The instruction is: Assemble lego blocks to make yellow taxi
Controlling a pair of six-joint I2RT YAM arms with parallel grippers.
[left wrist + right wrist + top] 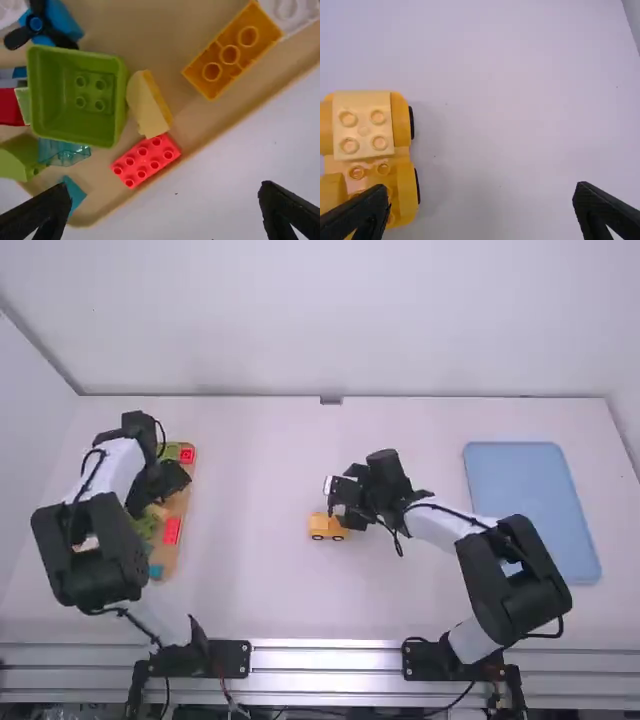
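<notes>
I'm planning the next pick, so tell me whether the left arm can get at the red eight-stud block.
Probably yes: the left gripper is open nearby, and nothing covers the red block. The cream wedge-shaped piece close by its side might crowd a finger.

It looks like a lab: robot arms (515,575) at a white table (240,580).

From where I'm sitting, I'm making out no readable text, label, brand, number or sign in any of my three camera views.
</notes>
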